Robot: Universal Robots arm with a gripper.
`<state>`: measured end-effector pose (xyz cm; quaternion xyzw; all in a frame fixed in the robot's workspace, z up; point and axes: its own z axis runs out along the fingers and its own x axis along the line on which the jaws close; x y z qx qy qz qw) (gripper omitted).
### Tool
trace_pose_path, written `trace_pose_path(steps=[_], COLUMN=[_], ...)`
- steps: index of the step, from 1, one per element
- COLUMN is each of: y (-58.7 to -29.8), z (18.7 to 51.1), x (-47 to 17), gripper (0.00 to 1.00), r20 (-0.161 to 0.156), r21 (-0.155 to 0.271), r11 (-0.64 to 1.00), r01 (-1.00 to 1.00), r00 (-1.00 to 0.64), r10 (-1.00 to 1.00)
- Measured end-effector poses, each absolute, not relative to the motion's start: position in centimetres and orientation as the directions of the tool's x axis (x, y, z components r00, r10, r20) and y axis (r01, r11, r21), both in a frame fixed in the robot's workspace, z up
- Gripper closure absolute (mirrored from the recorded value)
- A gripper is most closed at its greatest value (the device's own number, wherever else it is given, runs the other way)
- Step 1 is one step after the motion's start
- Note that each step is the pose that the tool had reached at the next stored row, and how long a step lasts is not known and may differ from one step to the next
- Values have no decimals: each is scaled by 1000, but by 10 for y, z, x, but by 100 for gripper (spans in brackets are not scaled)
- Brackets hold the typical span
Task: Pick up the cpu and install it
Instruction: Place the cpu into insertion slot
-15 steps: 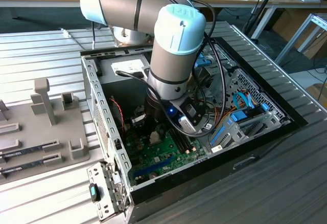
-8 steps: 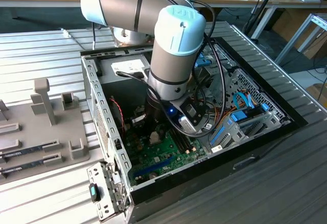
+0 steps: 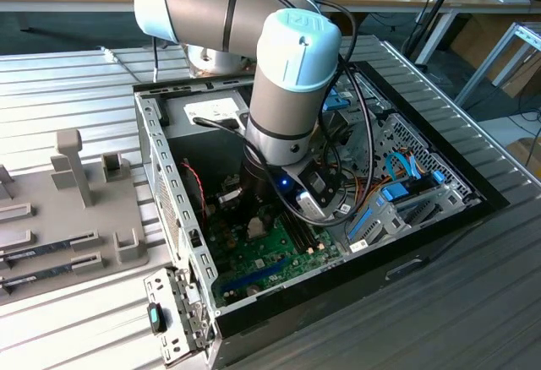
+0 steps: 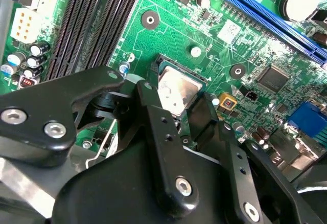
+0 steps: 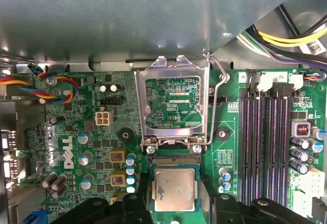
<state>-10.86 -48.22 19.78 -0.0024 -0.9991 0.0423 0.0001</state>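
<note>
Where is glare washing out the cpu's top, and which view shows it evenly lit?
In the second wrist view a bright sheen whitens part of the cpu; in the first wrist view its top is evenly lit, while the raised socket frame mirrors coloured streaks; in the exterior view the case is dark under the arm.

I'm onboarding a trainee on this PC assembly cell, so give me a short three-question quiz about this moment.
1. Multiple choice: where does the cpu lie?
A. on the grey rack outside the case
B. in the socket on the motherboard
C. across the memory slots
2. True or false: the socket frame is folded shut over the cpu.
3. Fill in: the gripper is nearest to the ___.
Key: 1 B. 2 False, the socket frame stands open. 3 cpu.
</note>
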Motion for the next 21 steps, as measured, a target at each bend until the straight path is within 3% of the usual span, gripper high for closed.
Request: trace_pose_path(steps=[2,21], y=[-482,-482], z=[198,204], x=[-109,-113], gripper=[45,45], r20=[0,0], r21=[-85,-85], r11=[996,996], r01=[5,4], r00=[-1000,-1000], r10=[5,4])
